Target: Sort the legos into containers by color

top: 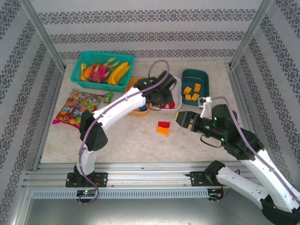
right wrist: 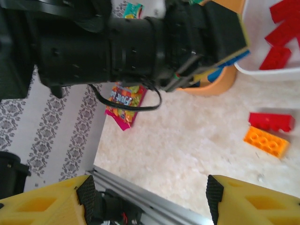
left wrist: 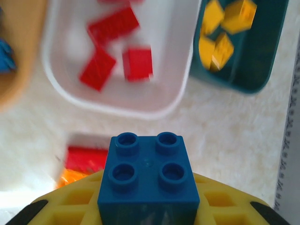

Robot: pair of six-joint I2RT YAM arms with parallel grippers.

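Left fingers [left wrist: 70,201] clench a blue 2x2 brick [left wrist: 147,178] above the desk [left wrist: 225,131]. Orange tray [left wrist: 14,70], holding other blue bricks [left wrist: 4,54], lies to their left, beside the white tray [left wrist: 117,108]; I judge the drop goes that way. Right fingers [right wrist: 253,201], spread and empty, hover nearer the loose red brick [right wrist: 271,122].
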